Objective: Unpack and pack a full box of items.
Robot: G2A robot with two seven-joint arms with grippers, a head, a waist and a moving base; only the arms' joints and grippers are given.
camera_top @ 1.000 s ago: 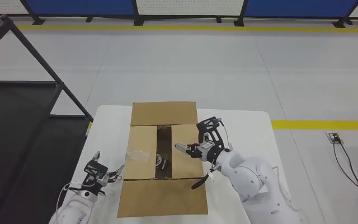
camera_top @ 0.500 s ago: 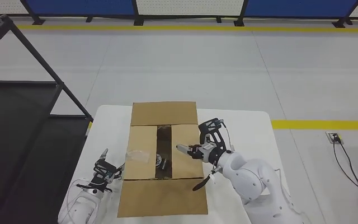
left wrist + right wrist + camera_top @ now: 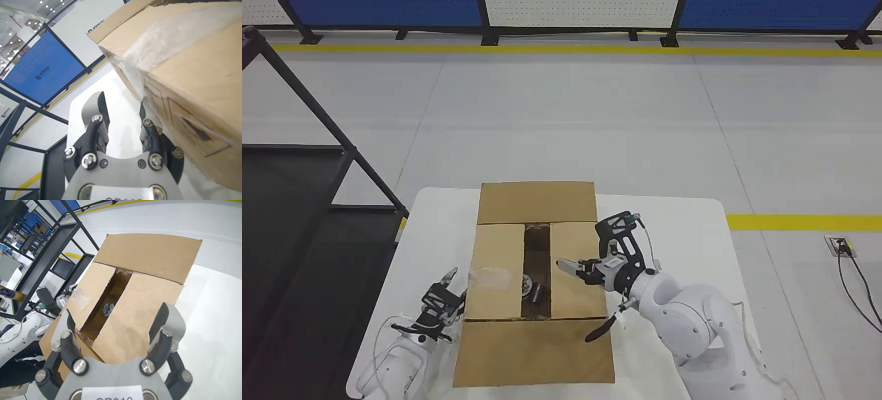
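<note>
A brown cardboard box (image 3: 497, 290) stands on the white table (image 3: 682, 225). Its far and near flaps are folded out, and its two inner flaps leave a narrow slot. Through the slot (image 3: 534, 275) a small dark round item (image 3: 107, 309) lies on the box floor. My right gripper (image 3: 580, 268) hovers open over the right inner flap (image 3: 140, 306), nothing between its fingers. My left gripper (image 3: 447, 297) is open, low beside the box's left wall (image 3: 189, 91), with one finger close to the taped corner.
A black metal rack (image 3: 302, 190) stands left of the table. Clear tape (image 3: 81, 298) is stuck on the left inner flap. Bare tabletop lies right of the box. Blue panels (image 3: 382, 12) line the far side of the floor.
My left gripper has moved right, closer to the box's left wall. The right gripper has barely shifted above the right flap.
</note>
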